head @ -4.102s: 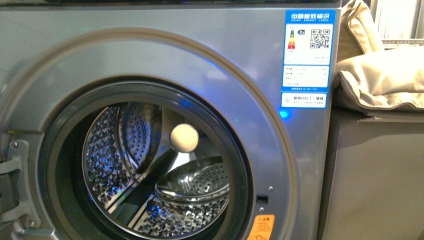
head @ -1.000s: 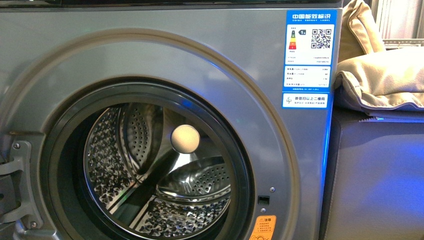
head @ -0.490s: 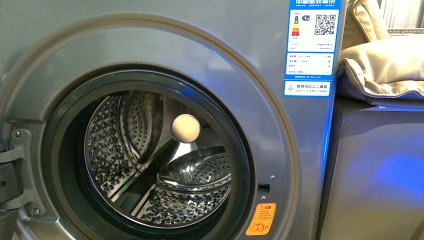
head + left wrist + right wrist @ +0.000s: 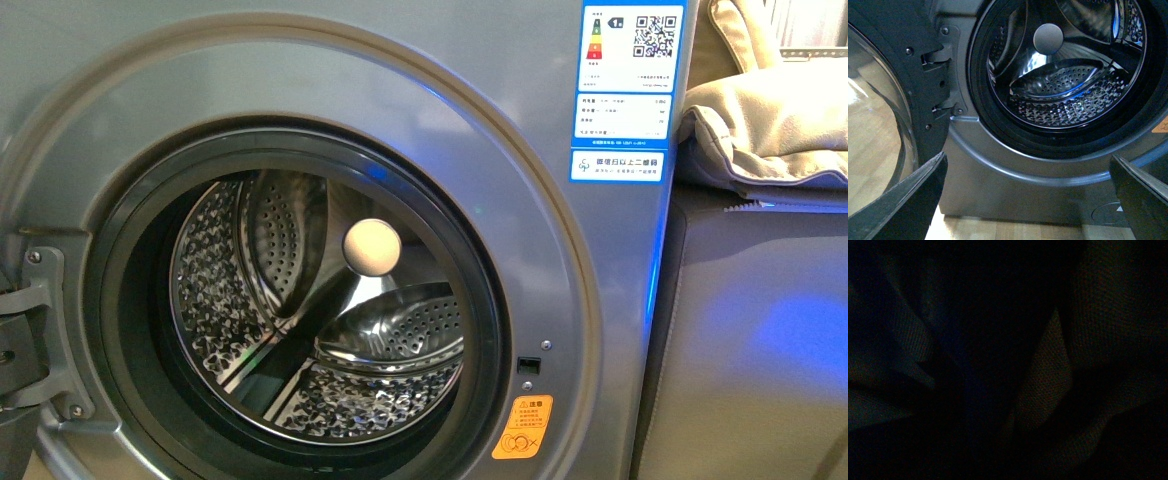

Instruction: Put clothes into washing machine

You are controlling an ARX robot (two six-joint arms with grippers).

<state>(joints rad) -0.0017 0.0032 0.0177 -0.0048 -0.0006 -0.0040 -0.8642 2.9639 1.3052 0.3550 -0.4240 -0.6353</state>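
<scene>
The silver-grey washing machine fills the front view, with its door swung open on the left hinge. Its perforated steel drum looks empty and also shows in the left wrist view. My left gripper is open and empty, low in front of the machine's base, below the porthole ring. Its dark fingers stand wide apart. The right wrist view is dark. The clothes and my right gripper do not show in the front view.
The open door's glass hangs beside the left gripper, above wooden floor. A grey-brown cabinet stands right of the machine with beige padded fabric on top. A blue-white energy label and an orange sticker mark the machine's front.
The front view has shifted downward and a little closer: the label has slid up the picture and the orange sticker is now fully in sight. The drum is unchanged.
</scene>
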